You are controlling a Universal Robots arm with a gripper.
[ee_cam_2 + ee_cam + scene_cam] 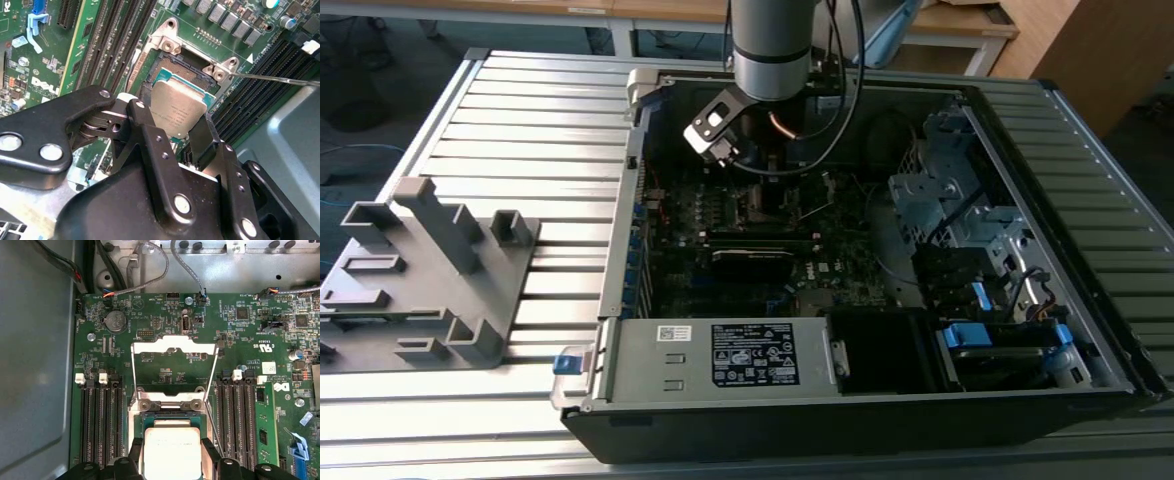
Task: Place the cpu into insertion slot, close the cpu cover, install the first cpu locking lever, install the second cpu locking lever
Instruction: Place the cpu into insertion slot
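Now the gripper (175,121) clasps the cpu (180,104) over the insertion slot (172,67); the cpu cover (172,344) stands open.

Ribbed grey table (520,115), wooden desks (963,22) behind

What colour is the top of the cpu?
The cpu top is dull silver-grey metal, clearest in the second wrist view.
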